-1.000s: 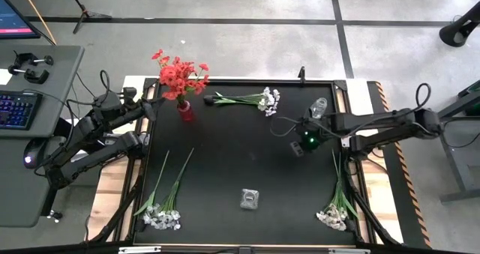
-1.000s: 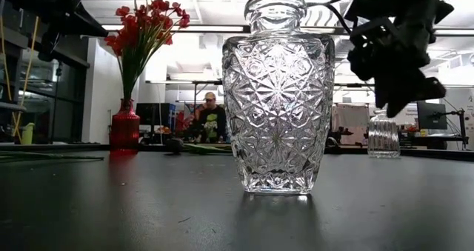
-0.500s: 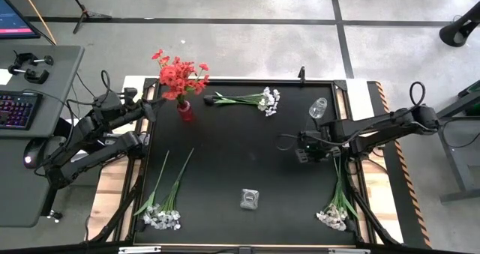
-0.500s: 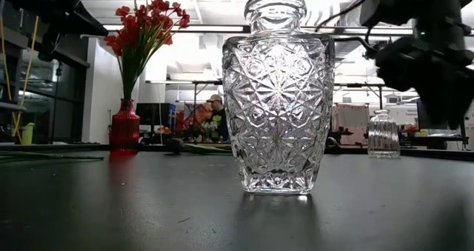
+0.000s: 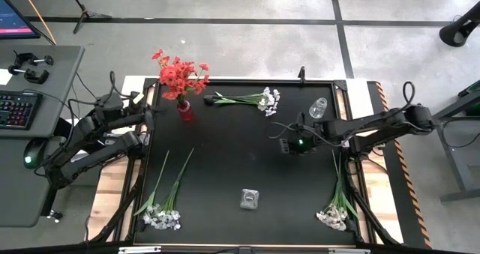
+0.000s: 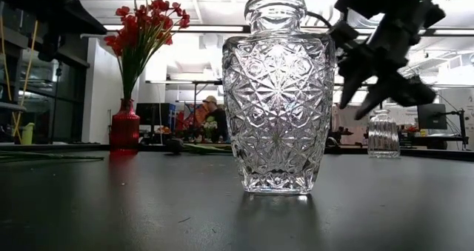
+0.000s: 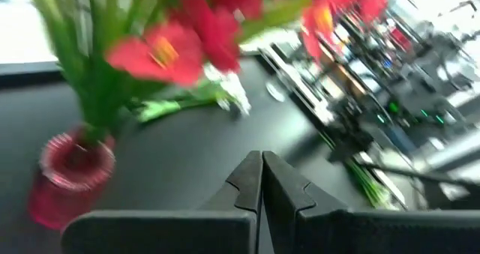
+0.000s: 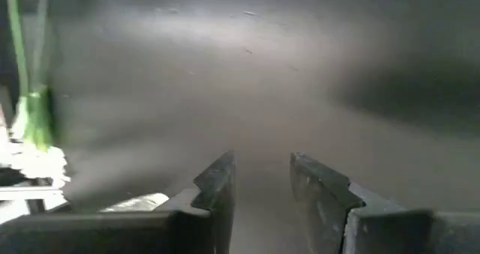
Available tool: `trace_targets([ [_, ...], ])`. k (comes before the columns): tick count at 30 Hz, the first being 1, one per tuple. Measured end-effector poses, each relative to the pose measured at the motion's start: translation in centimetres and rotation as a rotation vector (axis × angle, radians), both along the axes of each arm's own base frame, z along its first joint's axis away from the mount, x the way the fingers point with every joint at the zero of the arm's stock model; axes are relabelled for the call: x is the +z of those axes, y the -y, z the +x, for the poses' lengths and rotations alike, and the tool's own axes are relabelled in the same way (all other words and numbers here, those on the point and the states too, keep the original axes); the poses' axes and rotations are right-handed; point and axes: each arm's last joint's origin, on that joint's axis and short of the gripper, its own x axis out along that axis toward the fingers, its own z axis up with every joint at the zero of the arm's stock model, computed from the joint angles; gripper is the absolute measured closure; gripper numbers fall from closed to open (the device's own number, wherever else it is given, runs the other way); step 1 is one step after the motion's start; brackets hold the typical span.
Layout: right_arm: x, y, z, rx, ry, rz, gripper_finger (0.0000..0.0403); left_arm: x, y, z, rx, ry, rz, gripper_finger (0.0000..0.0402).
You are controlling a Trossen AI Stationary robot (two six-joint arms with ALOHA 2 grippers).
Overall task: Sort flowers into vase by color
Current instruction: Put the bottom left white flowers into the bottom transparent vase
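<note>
Red-blossomed flowers (image 5: 178, 74) stand in a small red vase (image 5: 184, 110) at the table's far left; the low view shows them too (image 6: 144, 25). One white-blossomed spray (image 5: 255, 100) lies at the far edge, more white sprays lie at the near left (image 5: 163, 201) and near right (image 5: 337, 201). A cut-glass vase (image 5: 250, 198) stands near the near edge, large in the low view (image 6: 278, 95). My right gripper (image 5: 287, 144) hovers open above the bare table middle (image 8: 262, 180). My left gripper (image 7: 261, 173) is shut, by the red vase at the left edge.
A second small glass vase (image 5: 319, 106) stands at the far right, behind my right arm (image 5: 360, 128), and shows in the low view (image 6: 383, 132). The black table top (image 5: 225, 156) lies bare between the sprays. A person sits in the room beyond.
My right gripper has moved toward the table's left, over the bare middle, and has turned about, staying open and holding nothing. The flowers and vases have not moved.
</note>
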Motion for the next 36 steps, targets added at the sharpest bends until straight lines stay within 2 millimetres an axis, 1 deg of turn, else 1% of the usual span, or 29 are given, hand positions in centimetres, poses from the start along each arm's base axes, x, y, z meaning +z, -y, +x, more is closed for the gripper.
trace_targets([
  [7, -0.5, 0.0, 3.0, 0.007, 0.185, 0.002, 0.0285, -0.6, 0.8, 0.0, -0.245, -0.016, -0.099, 0.0401],
  [10, -0.6, -0.1, 3.8, 0.027, 0.248, 0.023, 0.0285, -0.9, 1.0, -0.1, -0.277, -0.035, -0.135, 0.0395],
  [14, -0.8, -0.3, 4.2, 0.085, 0.268, 0.052, 0.0285, -0.9, 1.2, 0.0, -0.337, -0.01, -0.179, 0.037],
  [19, -0.8, -0.1, 4.2, 0.186, 0.289, -0.036, 0.0285, -0.5, 1.0, 0.6, -0.361, 0.029, -0.24, 0.0328],
  [22, -0.8, 0.2, 4.2, 0.26, 0.304, -0.102, 0.0285, 0.2, 0.7, 1.7, -0.393, 0.082, -0.25, 0.0309],
  [26, -0.7, 0.6, 4.2, 0.399, 0.336, -0.171, 0.0285, 1.4, 0.0, 4.2, -0.427, 0.158, -0.231, 0.0298],
  [28, -0.7, 0.8, 4.2, 0.462, 0.353, -0.201, 0.0285, 1.4, -0.1, 6.1, -0.456, 0.156, -0.251, 0.0298],
  [30, -0.7, 0.9, 4.2, 0.52, 0.37, -0.225, 0.0285, 1.1, 0.2, 8.4, -0.501, 0.136, -0.28, 0.0298],
  [33, -0.7, 1.2, 4.1, 0.593, 0.397, -0.253, 0.0285, 0.2, 1.8, 12.1, -0.609, 0.102, -0.322, 0.0298],
  [36, -0.6, 1.6, 4.1, 0.642, 0.417, -0.277, 0.0285, -0.8, 4.4, 15.0, -0.739, 0.097, -0.37, 0.0298],
])
